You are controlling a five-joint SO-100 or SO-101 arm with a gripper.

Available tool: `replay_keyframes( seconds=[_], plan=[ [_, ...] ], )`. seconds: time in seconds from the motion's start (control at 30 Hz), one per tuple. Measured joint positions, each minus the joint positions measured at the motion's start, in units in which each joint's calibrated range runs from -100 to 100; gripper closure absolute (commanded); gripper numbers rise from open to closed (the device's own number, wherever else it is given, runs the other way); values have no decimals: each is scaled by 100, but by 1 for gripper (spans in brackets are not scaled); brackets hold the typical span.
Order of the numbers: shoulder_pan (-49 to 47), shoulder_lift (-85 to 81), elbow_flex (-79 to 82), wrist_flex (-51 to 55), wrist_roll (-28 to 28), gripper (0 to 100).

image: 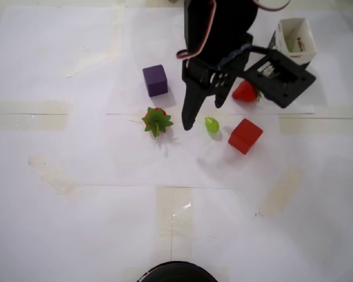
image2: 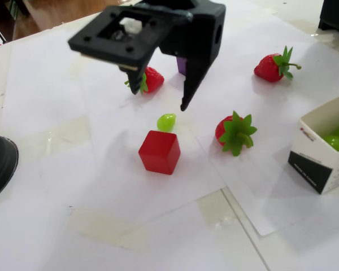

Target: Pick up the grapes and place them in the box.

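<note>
— One grape [image2: 166, 121] is left on the paper, just beside the red cube [image2: 159, 152]. Will it be hard to grab?

— A bit. It looks small, smooth and slippery, so pinch it gently across its middle.

— Is the claw [image2: 162, 99] ready?

— Yes, it hangs above the grape, wide open and empty.

— What's in the box [image2: 319, 164]?

— Green grapes already.
</note>
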Motion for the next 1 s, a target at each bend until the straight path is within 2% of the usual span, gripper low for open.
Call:
replay_keyframes(
  seconds=[0.2,0.33,0.63,1.0],
  plan=[
    [-60,91,-90,-119,-59,71],
    [-60,245,-109,-119,-244,78],
    [-270,309,-109,-245,-606,78],
    [-277,373,109,-656,-718,81]
  ],
)
